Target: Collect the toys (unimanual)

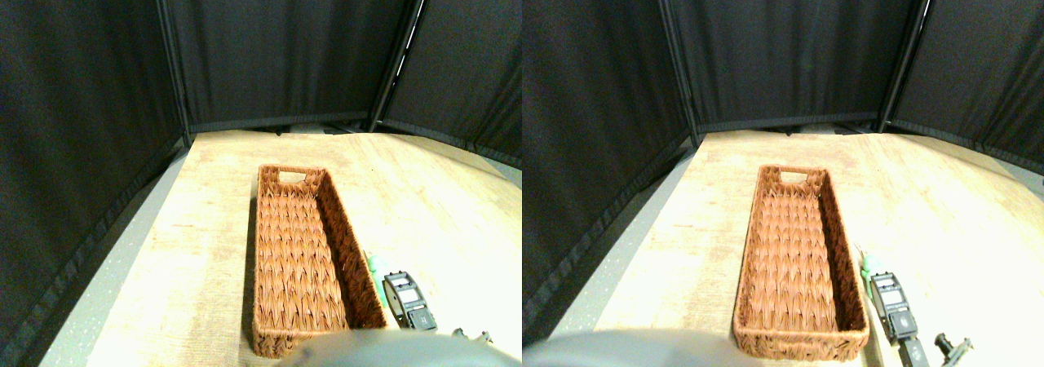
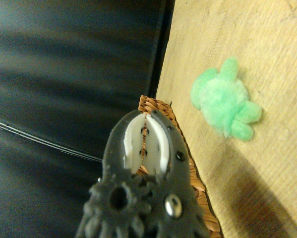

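Overexposed, washed-out table (image 1: 204,245) at right; dark, grainy curtains (image 1: 81,139); curved wide-angle edges; soft, blurred near jaw in wrist view.

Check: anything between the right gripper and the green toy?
Yes. In the wrist view the basket's rim and bare wooden tabletop separate the right gripper from the green toy.

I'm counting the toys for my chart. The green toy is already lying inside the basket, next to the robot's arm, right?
Not quite. The green toy is not inside the basket. It lies on the wooden table just outside the basket's right wall, next to the robot's arm. The wrist view shows it resting on bare wood, and the stereo pair view shows no toy in the basket.
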Robot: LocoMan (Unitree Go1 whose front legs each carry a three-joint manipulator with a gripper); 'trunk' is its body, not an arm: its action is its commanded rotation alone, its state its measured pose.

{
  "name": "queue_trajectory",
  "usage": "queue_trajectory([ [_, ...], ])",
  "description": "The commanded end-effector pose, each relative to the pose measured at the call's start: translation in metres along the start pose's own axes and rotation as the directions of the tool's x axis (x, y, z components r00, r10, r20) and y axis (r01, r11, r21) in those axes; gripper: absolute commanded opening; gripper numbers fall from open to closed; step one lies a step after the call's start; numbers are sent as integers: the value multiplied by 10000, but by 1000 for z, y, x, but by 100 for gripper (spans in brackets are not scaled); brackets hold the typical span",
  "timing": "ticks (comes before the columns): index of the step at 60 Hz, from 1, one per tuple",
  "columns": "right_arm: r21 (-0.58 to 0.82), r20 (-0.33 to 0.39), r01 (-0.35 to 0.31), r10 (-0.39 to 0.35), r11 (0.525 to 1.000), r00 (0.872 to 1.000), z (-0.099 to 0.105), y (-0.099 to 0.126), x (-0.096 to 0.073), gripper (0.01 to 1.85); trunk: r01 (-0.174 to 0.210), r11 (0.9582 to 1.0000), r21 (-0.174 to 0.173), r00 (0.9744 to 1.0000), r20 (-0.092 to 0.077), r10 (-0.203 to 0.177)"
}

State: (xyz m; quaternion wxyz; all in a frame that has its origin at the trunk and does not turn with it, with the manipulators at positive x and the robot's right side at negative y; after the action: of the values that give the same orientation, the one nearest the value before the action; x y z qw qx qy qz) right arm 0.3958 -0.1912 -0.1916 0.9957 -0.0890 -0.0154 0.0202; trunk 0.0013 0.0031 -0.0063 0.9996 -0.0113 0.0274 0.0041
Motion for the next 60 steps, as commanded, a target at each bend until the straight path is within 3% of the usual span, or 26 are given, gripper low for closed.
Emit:
queue_trajectory([
  [1, -84, 348, 90, -87, 9999, 9994, 6, -1, 1, 24, -45, 10000, -3, 10000, 7, 45],
  [9, -52, 395, -379, 381, 9993, 9985, 6, -2, 2, 21, -21, 10000, -17, 10000, -54, 21],
  [25, -40, 469, -127, 129, 9999, 9988, 6, -6, 5, 18, -19, 10000, 26, 10000, -95, 19],
  [32, 359, 698, -83, 58, 9993, 9975, 5, -8, 5, 14, -2, 10000, 45, 9999, -117, 2],
  [37, 1604, 1206, -383, 190, 9863, 9925, 2, -15, 8, 10, 49, 10000, 35, 9999, -112, -48],
  [40, 2673, 1511, -733, 334, 9608, 9880, 0, -22, 10, 12, 96, 9999, 45, 9999, -131, -96],
  [42, 3389, 1485, -600, 96, 9389, 9889, 0, -27, 9, 17, 115, 9999, 40, 9999, -124, -115],
  [49, 4125, 1275, -578, 52, 9091, 9918, 1, -34, 8, 32, 229, 9997, 26, 9996, -168, -229],
  [54, 4860, 1054, -371, -165, 8732, 9943, 1, -39, 9, 41, 280, 9996, -30, 9994, -189, -280],
  [57, 5344, 974, -654, 154, 8427, 9951, 0, -43, 11, 44, 280, 9996, -30, 9994, -189, -280],
  [60, 5759, 713, -487, 93, 8161, 9974, 1, -44, 11, 47, 318, 9995, -83, 9992, -233, -320],
])
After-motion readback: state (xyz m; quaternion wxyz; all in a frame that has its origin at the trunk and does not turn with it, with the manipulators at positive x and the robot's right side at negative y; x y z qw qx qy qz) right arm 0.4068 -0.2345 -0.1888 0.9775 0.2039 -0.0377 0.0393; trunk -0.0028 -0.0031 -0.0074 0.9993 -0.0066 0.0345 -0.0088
